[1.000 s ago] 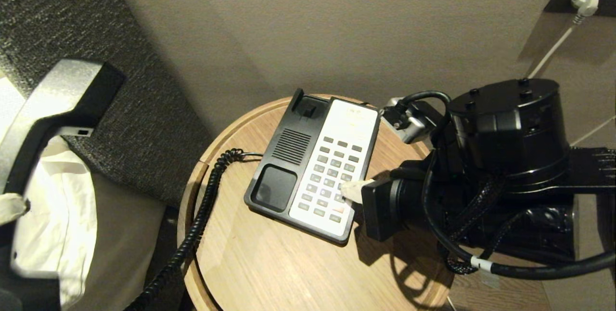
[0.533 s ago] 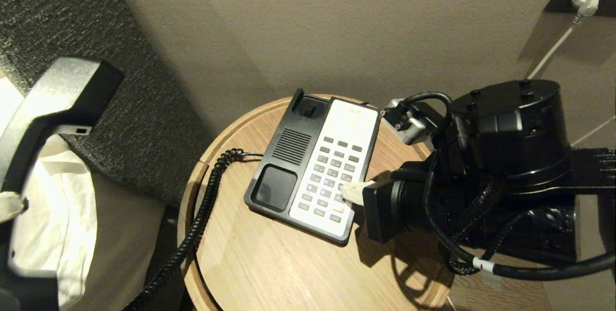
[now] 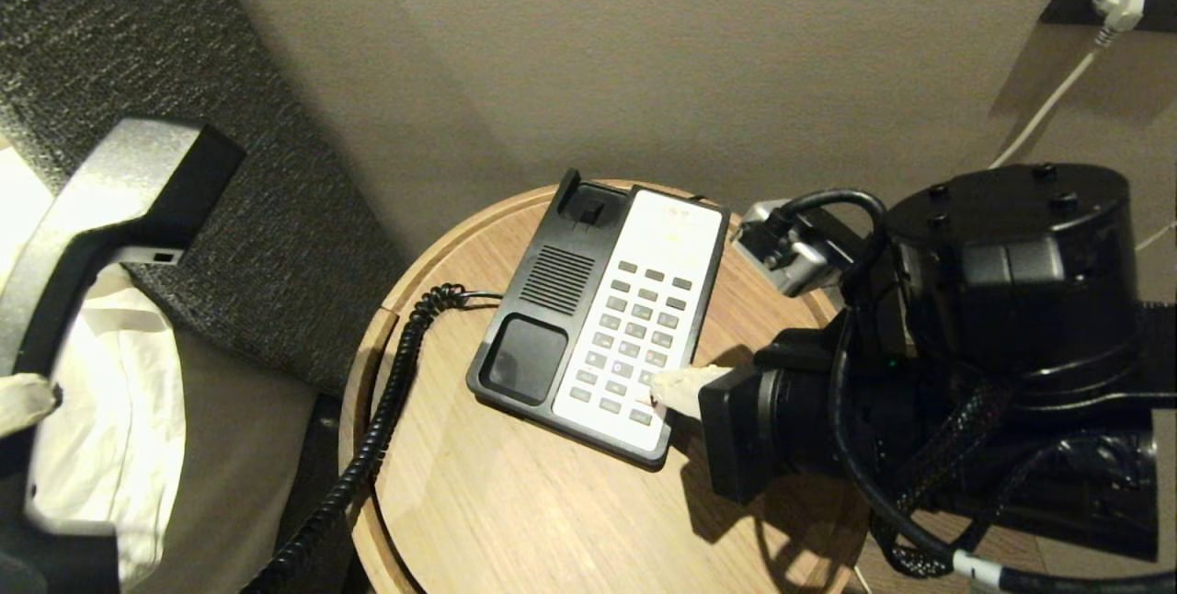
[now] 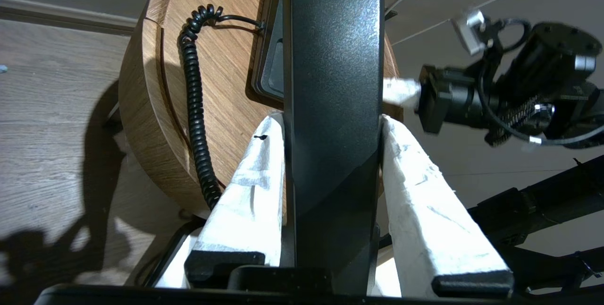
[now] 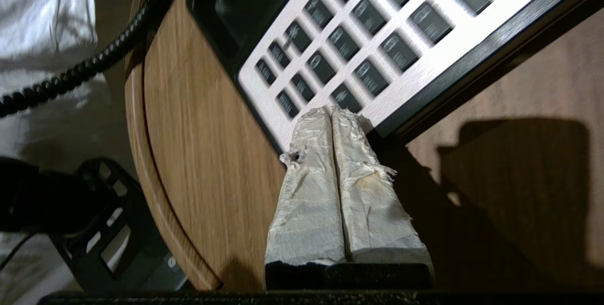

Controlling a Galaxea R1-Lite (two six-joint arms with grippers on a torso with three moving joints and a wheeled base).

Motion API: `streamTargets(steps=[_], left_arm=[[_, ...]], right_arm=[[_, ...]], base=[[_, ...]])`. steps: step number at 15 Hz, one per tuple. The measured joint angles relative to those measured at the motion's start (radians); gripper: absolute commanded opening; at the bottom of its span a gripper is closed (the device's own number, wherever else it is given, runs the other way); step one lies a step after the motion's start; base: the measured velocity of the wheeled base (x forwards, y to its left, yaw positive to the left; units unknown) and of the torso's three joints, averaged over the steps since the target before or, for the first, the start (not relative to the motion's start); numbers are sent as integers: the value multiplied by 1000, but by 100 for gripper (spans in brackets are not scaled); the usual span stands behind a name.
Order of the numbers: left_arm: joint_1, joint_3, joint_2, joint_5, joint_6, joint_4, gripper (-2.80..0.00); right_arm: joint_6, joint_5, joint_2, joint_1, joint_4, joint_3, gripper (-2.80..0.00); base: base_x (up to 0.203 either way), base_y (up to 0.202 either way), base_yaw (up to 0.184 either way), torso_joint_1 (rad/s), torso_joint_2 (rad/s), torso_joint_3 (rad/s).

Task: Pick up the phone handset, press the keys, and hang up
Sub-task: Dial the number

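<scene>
The key-pressing step is in hand. The left gripper [image 4: 332, 154] holds the handset [image 4: 332, 83] clamped between its two padded fingers [image 4: 424, 201], lifted off to the robot's left of the round table [image 3: 515, 502]; in the head view the handset [image 3: 101, 199] shows at the far left edge, well apart from the phone base [image 3: 598, 323]. The coiled cord [image 3: 386, 392] runs from the base's left side across the tabletop and over the table's edge toward the handset. The cradle on the base lies empty. The right gripper [image 3: 676, 384] reaches in from the right with its two wrapped fingers pressed together into one blunt tip, holding nothing. In the right wrist view that tip [image 5: 332, 116] sits at the near corner of the keypad [image 5: 358, 45], just at the lowest keys by the base's right edge; whether it is pressing one or only touching the white face I cannot tell. The next move, as I judge it, calls for a short, straight push down on a single key, with the tip centred so it does not straddle two keys or slip off the edge, and light enough that the base does not slide on the wood. After the keys, the handset must go back into the cradle.
</scene>
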Motion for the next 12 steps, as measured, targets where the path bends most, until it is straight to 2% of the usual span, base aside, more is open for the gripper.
streamTargets(steps=[12], left_arm=[[0, 1, -4, 0, -1, 1, -280]], right_arm=[[-3, -2, 8, 24, -3, 32, -280]], base=[[0, 0, 0, 0, 0, 0]])
